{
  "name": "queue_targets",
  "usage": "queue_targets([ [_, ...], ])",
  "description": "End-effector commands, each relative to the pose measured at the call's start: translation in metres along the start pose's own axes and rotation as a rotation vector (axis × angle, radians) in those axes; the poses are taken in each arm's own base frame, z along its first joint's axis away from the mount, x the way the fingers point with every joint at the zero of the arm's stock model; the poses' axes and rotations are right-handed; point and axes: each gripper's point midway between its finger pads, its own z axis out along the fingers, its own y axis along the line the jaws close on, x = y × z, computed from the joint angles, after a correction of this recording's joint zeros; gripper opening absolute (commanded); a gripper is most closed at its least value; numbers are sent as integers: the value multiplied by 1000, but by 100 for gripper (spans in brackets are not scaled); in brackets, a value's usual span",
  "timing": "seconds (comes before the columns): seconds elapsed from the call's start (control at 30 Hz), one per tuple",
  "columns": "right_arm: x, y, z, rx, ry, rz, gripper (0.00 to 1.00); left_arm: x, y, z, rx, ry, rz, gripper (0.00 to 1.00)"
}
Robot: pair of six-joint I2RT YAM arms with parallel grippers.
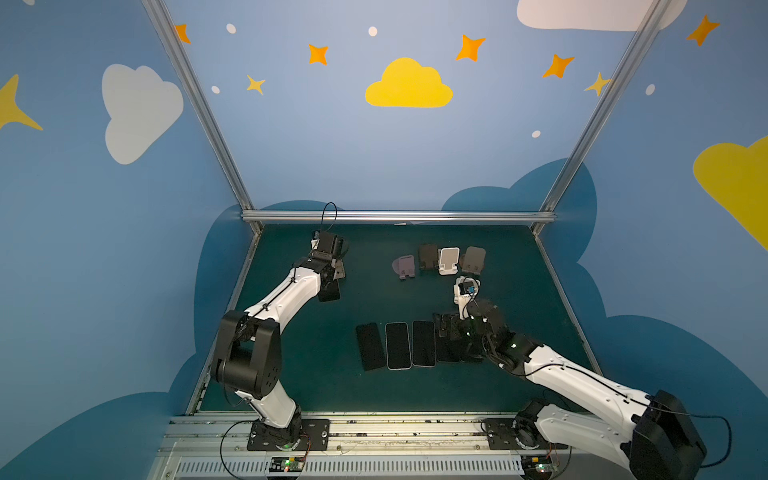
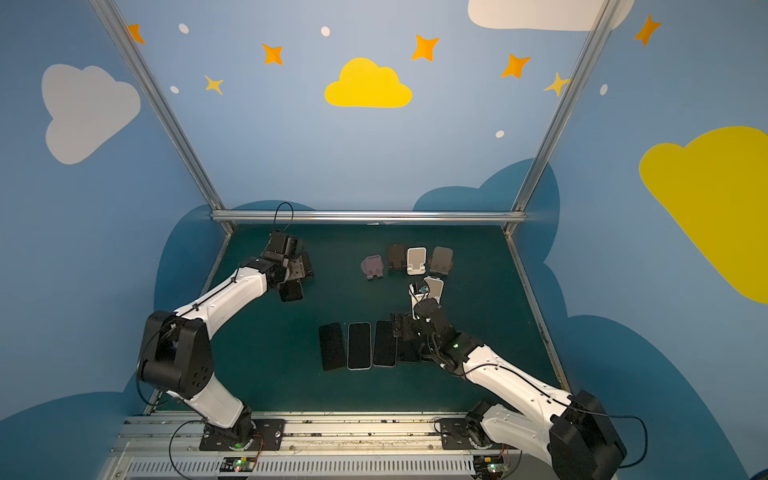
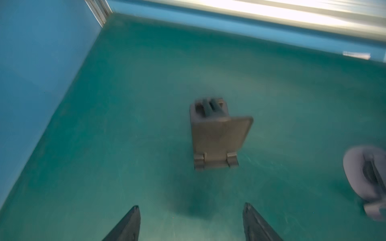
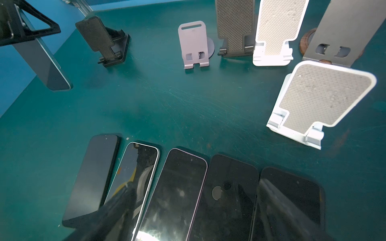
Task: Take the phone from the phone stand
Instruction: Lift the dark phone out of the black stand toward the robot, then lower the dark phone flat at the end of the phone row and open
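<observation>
Both top views: a dark, slab-shaped phone (image 1: 329, 293) hangs just under the left gripper (image 1: 331, 277) at the far left of the green table (image 1: 374, 399). The dark phone stand (image 1: 340, 270) sits just behind the phone, partly hidden by the gripper. The right gripper (image 1: 446, 332) hovers over the right end of a row of phones (image 1: 397, 345) lying flat near the front. Other stands (image 1: 449, 259) cluster towards the back.

Left wrist view, blurred: the phone stand (image 3: 217, 137) sits empty on the table ahead, its backrest tilted. The left gripper (image 3: 191, 208) shows two dark fingertips set apart from each other. The phone is out of sight here.

Right wrist view: the phone (image 4: 45, 60) has a dark glass face and a pale metallic edge. It hangs tilted, with its upper end clamped between the jaws of the left gripper (image 4: 23, 27). Whether its lower end touches the table cannot be told. The phone stand (image 4: 102, 40), with a textured pad, stands empty near the phone, not touching it. Two dark fingers (image 4: 117, 208) of the right gripper show above the row of phones (image 4: 183, 187). That gripper's jaws are spread wide and hold nothing.
</observation>
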Motion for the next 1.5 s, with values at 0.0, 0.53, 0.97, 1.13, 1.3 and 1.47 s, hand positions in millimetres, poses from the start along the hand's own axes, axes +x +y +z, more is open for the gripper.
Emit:
queue_targets([
  [0.0, -12, 4, -3, -11, -22, 12, 91, 15, -2, -15, 25, 52, 8, 60],
  [0.53, -12, 3, -6, -11, -28, 15, 91, 112, -5, -41, 102, 312, -7, 58],
  [0.97, -12, 2, -7, -12, -38, 16, 91, 186, -7, -34, 83, 560, 21, 57],
  [1.13, -11, 2, -6, -10, -34, 13, 91, 206, 2, -33, 33, 631, 44, 57],
  [1.3, -10, 2, -5, -8, -31, 15, 91, 215, 1, -28, 23, 659, 36, 57],
  [1.47, -10, 2, -4, -8, -29, 14, 91, 234, -6, -25, 40, 740, 40, 58],
])
